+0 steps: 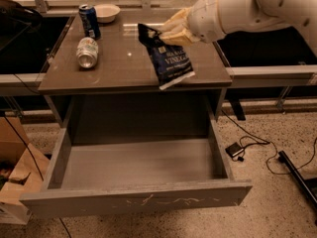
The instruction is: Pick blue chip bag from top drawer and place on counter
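The blue chip bag (169, 58) is dark navy with white lettering and hangs tilted over the right half of the counter (119, 68), its lower corner near the counter's front edge. My gripper (166, 30) is shut on the bag's top edge, coming in from the upper right on a white arm. The top drawer (138, 165) stands pulled open below the counter, and its grey floor is bare.
A blue soda can (89, 21) stands upright at the counter's back left, a silver can (87, 52) lies on its side near it, and a white bowl (107, 12) sits at the back. A cardboard box (17, 175) is on the floor at left. Cables (252, 150) lie at right.
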Action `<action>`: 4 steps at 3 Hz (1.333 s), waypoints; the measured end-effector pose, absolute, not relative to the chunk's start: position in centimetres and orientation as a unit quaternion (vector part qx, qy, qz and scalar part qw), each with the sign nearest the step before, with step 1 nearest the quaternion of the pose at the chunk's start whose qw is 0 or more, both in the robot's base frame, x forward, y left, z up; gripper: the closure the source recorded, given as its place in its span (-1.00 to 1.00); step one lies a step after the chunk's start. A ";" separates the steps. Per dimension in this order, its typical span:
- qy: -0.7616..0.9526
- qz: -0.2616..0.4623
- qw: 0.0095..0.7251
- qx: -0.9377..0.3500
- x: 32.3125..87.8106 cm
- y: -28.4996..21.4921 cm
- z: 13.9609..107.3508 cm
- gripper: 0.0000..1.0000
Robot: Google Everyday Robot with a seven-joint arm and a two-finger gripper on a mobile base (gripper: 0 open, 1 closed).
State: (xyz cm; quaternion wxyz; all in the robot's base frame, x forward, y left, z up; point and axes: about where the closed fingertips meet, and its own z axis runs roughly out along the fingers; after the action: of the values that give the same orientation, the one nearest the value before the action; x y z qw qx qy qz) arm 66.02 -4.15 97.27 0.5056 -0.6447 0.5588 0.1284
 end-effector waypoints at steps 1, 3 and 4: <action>0.565 0.150 0.502 -0.637 70.7 -2.2 96.5 1.00; 0.578 0.206 0.486 -0.622 77.1 2.5 91.2 0.23; 0.578 0.208 0.487 -0.621 77.7 2.7 90.7 -0.24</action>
State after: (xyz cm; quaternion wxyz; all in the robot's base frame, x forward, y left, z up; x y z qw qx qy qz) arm 77.67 2.74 90.75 0.4869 -0.6209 0.5779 0.2084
